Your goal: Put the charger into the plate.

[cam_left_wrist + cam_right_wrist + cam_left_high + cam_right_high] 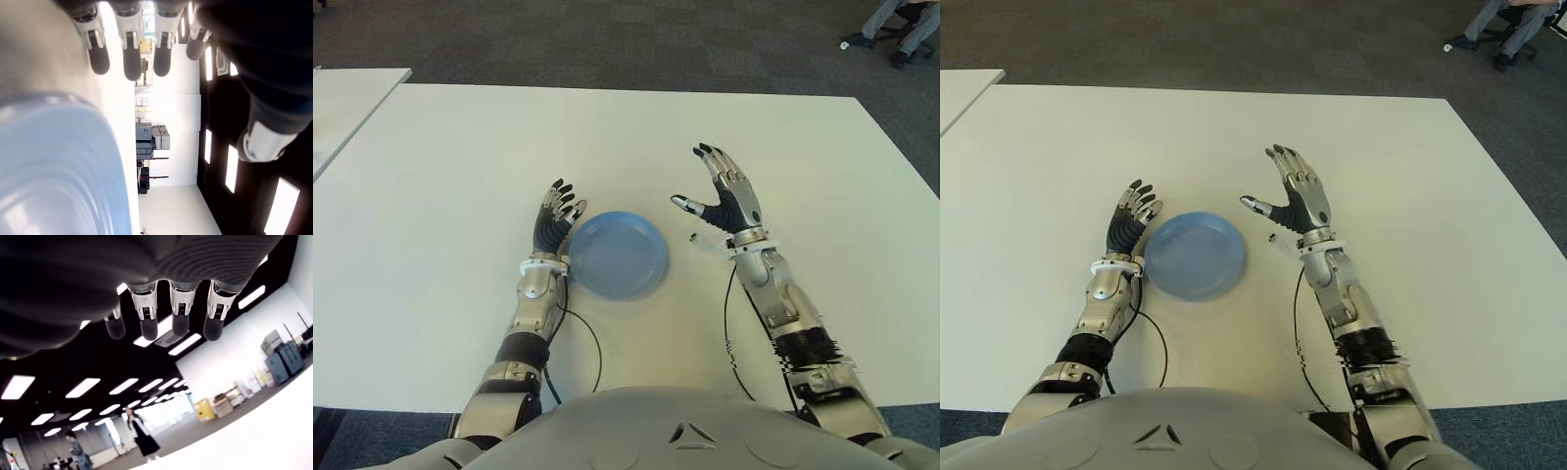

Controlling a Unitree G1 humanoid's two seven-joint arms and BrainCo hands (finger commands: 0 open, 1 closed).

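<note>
A light blue plate lies on the white table in front of me with nothing in it. My left hand shows just off the plate's left rim, fingers relaxed and holding nothing; the left wrist view shows the plate close under its fingers. My right hand is lifted to the right of the plate, fingers spread and thumb pointing toward the plate, empty. A small white thing with a dark tip, perhaps the charger, lies on the table by the right wrist, mostly hidden.
A second white table stands at the far left. A person's legs on a chair show at the far right on the dark carpet. Black cables trail beside both forearms. People stand far off in the right wrist view.
</note>
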